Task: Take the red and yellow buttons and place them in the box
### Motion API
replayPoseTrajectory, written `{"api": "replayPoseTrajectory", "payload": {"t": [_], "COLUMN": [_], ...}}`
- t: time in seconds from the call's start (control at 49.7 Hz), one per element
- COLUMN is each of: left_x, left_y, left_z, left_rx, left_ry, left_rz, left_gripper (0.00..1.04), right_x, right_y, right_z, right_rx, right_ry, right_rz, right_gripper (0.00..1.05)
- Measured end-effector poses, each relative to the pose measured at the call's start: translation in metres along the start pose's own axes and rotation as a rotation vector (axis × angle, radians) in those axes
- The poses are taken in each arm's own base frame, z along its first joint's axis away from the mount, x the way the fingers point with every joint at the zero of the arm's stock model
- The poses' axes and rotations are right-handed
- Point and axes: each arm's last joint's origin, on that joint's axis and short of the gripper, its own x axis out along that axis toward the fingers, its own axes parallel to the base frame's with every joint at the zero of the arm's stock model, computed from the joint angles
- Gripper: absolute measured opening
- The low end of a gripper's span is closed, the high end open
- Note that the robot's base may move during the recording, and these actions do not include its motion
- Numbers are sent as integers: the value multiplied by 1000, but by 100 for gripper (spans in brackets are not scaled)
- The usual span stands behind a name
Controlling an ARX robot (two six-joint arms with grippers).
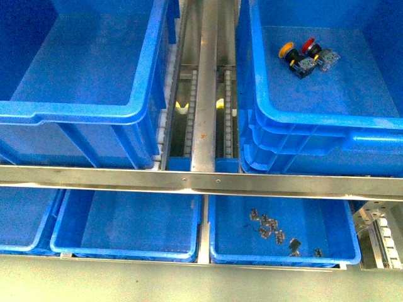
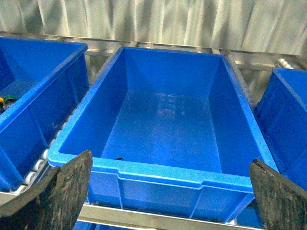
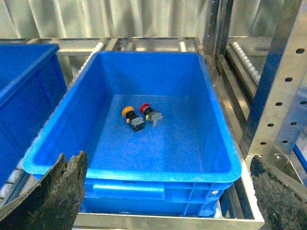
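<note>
Steel racking carries blue crates on two tiers in the front view; the yellow button [image 1: 288, 50] and red button [image 1: 309, 46] lie side by side in the upper right box [image 1: 327, 123], so the placing looks done. My left gripper [image 2: 170, 191] gapes wide over an empty crate [image 2: 163, 170]. My right gripper [image 3: 168, 191], equally spread and holding nothing, faces the box with both buttons; neither arm appears from the front.

- Right crate [image 1: 327, 119]: open-topped; floor bare except yellow button [image 1: 288, 51] and red button [image 1: 310, 46], side by side near its far end.
- Left crate [image 1: 82, 110]: open-topped, floor bare.
- Steel rail [image 1: 201, 179]: crosses in front of both crates, above the shallow trays [image 1: 126, 248].
- Roller track [image 1: 204, 94]: fills the gap between the crates.
</note>
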Motion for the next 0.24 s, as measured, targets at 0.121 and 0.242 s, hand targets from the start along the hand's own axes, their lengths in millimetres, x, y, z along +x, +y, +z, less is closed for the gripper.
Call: {"api": "replayPoseTrajectory", "payload": {"t": [0.121,0.242], "left_x": [0,0], "left_y": [0,0], "left_z": [0,0], "left_rx": [0,0], "left_ry": [0,0], "left_rz": [0,0], "left_gripper": [97,97], "right_x": [0,0], "right_y": [0,0], "right_z": [0,0], "right_rx": [0,0], "right_ry": [0,0], "right_rz": [0,0], "right_gripper": [98,98]}}
